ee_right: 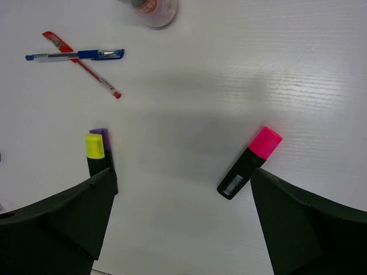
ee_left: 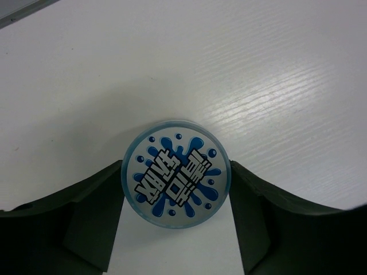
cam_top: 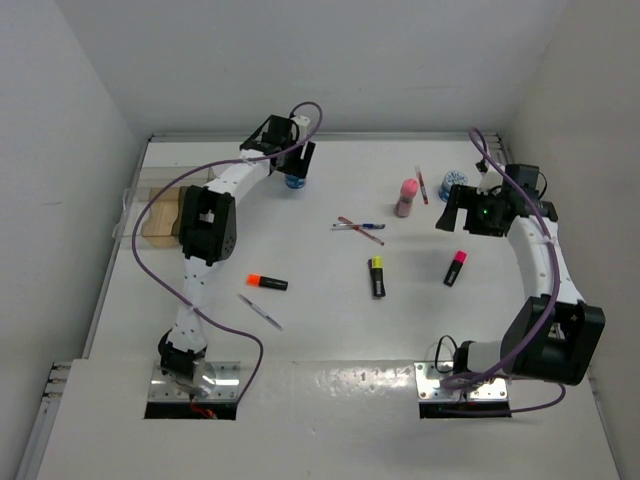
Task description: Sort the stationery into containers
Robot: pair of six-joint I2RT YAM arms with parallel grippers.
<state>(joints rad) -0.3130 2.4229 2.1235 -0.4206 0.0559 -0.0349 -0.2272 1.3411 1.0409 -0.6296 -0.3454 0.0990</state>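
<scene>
Top view: almost all the stationery lies loose on the white table (cam_top: 320,320), highlighters, pens and the pink bottle (cam_top: 405,198), so I judge the sorting hardly begun. The organiser box (cam_top: 158,222) waits at the left edge, between plain white walls (cam_top: 300,60).

Left wrist view: the left fingers (ee_left: 97,217) flank the blue-speckled jar (ee_left: 175,180); I cannot tell whether they grasp it.

Right wrist view: the right fingers (ee_right: 63,223) are spread and empty above the pink highlighter (ee_right: 249,163).

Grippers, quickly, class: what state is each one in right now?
Left gripper: jaws flank the blue-speckled jar closely; whether it grips cannot be told.
Right gripper: open, holding nothing.
</scene>
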